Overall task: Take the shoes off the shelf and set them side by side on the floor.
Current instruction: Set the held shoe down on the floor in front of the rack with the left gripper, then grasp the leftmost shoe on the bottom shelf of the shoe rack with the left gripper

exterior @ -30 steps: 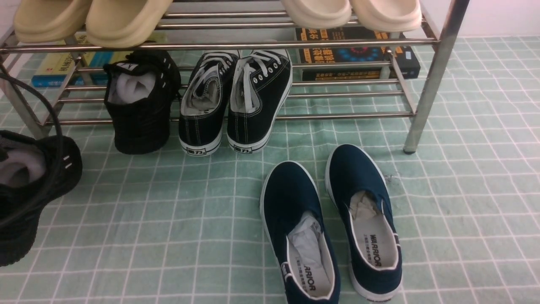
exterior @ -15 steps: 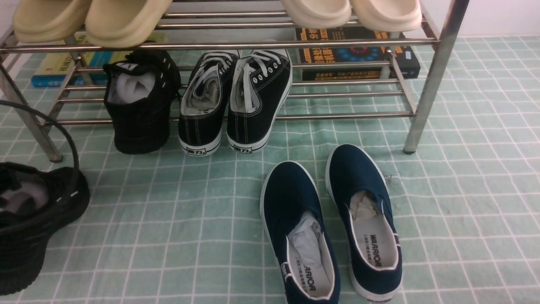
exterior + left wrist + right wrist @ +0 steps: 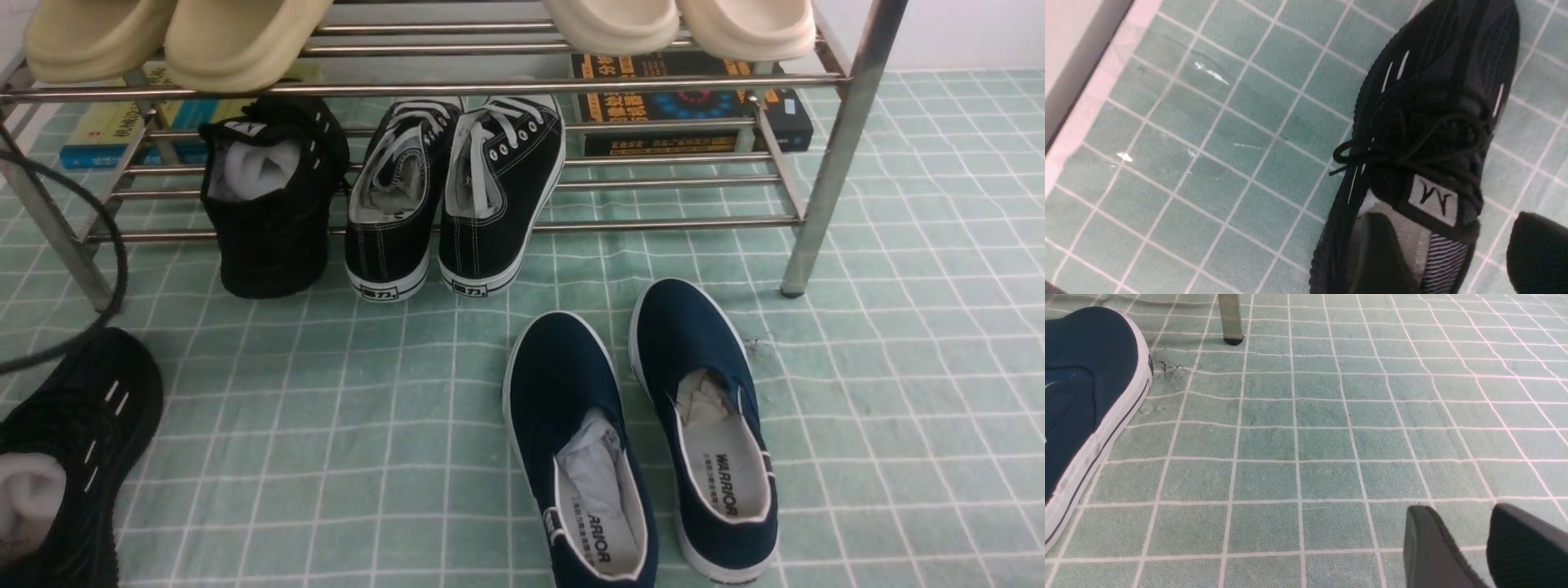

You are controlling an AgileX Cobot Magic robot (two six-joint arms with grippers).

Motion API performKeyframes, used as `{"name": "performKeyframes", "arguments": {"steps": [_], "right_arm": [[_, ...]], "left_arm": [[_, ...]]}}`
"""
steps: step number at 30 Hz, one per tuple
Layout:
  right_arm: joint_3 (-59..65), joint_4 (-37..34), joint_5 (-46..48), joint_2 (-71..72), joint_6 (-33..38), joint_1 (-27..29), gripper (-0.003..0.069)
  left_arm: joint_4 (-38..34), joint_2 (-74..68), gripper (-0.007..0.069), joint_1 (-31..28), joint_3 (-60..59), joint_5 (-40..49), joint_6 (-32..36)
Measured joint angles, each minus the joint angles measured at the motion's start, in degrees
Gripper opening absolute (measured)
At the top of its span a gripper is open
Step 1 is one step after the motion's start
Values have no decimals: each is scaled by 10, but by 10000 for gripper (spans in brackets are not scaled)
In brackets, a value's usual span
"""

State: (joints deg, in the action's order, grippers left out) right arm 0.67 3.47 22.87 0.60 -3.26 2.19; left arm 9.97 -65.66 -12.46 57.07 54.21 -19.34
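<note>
While your left jaws stand spread wide over it, one black mesh shoe (image 3: 73, 457) lies sole-down on the floor (image 3: 367, 408) at the near left. It is partly cut by the frame, with its toe toward the shelf. In the left wrist view, one finger (image 3: 1376, 253) is above the shoe's opening and the white stuffing. The other finger (image 3: 1535, 253) is outside, with a strip of floor between it and the shoe's side. No grip, nothing held.

Your right jaws show in the right wrist view only. Their fingers (image 3: 1433, 547) are a little apart with bare floor between them, holding nothing, low over the floor. They are near one navy slip-on (image 3: 1086, 396) and a leg of the shelf.

Mid-floor, right of centre, the two navy slip-ons (image 3: 571, 441) lie just beside each other, toes toward the shelf, paper inside. A black cable (image 3: 114, 245) loops in at the left edge.

Farther back is the shelf (image 3: 841, 147). The second mesh shoe (image 3: 269, 204) sits on its lower tier at the left, with its heel out past the front rod and white stuffing showing. Well apart from its mate. Just beside it on the right are two black canvas sneakers (image 3: 449, 188) with white laces, heels also overhanging. Beige slippers (image 3: 237, 41) and cream slippers (image 3: 678, 24) are on the top tier. Books (image 3: 694, 106) lie under the shelf.
</note>
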Motion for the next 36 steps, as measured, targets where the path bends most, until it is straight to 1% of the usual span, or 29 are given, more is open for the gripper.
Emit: {"name": "performKeyframes", "arguments": {"steps": [2,5,6,7,8,9,10,11,15,18,19,20,21,23,26,27,30,31,32,35,36], "right_arm": [[0,0,0,0,0,0,239],[0,0,0,0,0,0,239],[0,0,0,0,0,0,239],[0,0,0,0,0,0,239],[0,0,0,0,0,0,239],[0,0,0,0,0,0,239],[0,0,0,0,0,0,239],[0,0,0,0,0,0,239],[0,0,0,0,0,0,239],[0,0,0,0,0,0,239],[0,0,0,0,0,0,239],[0,0,0,0,0,0,239],[0,0,0,0,0,0,239],[0,0,0,0,0,0,239],[0,0,0,0,0,0,239],[0,0,0,0,0,0,239],[0,0,0,0,0,0,239],[0,0,0,0,0,0,239],[0,0,0,0,0,0,239],[0,0,0,0,0,0,239],[0,0,0,0,0,0,239]], "left_arm": [[-16,-4,363,0,23,16,8],[-73,-27,181,0,64,48,47],[-81,-32,155,0,68,50,51],[-119,-52,58,0,79,63,71],[-129,-54,51,0,80,64,73],[-165,-80,12,0,85,80,92],[-173,-83,10,0,86,82,94],[-199,-108,1,0,90,97,107],[-216,-149,1,9,98,113,109],[-192,-174,17,58,111,111,84],[-177,-179,29,83,118,106,62],[-174,-179,31,88,118,106,62],[-151,-184,47,118,126,99,33],[-122,-195,76,155,144,92,-15],[-72,-225,134,186,187,88,-72],[-66,-227,139,186,190,88,-75],[-34,-278,244,190,258,86,-108],[-31,-289,268,190,273,86,-113],[-31,-291,274,190,276,85,-114],[-17,-333,354,190,337,76,-138],[-16,-335,354,190,337,76,-138]]}}
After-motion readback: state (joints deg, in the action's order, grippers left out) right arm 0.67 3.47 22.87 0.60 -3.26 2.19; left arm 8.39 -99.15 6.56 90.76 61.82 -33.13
